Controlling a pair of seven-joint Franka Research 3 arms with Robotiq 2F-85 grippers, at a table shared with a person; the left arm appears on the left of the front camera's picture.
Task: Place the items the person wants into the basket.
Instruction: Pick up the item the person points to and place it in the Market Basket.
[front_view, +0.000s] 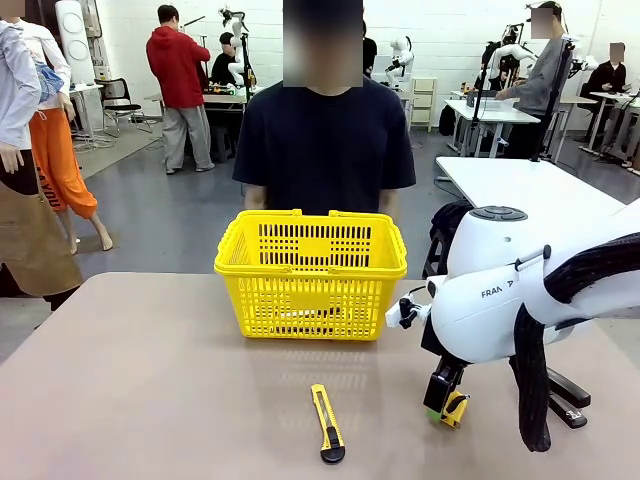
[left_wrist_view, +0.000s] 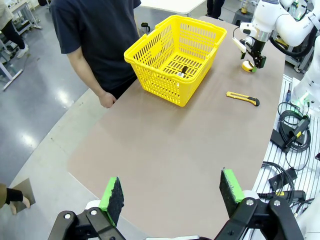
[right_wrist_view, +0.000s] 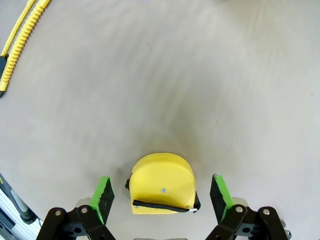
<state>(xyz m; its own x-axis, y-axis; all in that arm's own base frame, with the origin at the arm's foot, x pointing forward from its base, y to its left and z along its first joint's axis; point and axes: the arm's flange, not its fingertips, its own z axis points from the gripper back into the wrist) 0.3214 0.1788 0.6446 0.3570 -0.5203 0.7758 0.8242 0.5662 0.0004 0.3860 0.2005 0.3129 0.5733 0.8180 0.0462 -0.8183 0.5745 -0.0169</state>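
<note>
A round yellow-and-black tape measure (right_wrist_view: 162, 186) lies on the table between the two green pads of my right gripper (right_wrist_view: 161, 180), which stands open around it with a gap on each side. From the front, that gripper (front_view: 443, 400) is low over the tape measure (front_view: 456, 408), right of the table's middle. The yellow basket (front_view: 300, 268) stands at the far side, in front of the person (front_view: 322, 140) in a dark navy T-shirt. A slim dark item (left_wrist_view: 184, 71) lies on the floor of the basket (left_wrist_view: 160, 80). My left gripper (left_wrist_view: 171, 192) hangs open and high above the table's near end, holding nothing.
A yellow utility knife (front_view: 327, 425) lies near the front edge, between the basket and me, also seen as the knife (left_wrist_view: 242, 98). A black stapler (front_view: 568, 398) sits behind the right arm. The person's hand (left_wrist_view: 106, 100) hangs at the table's far edge.
</note>
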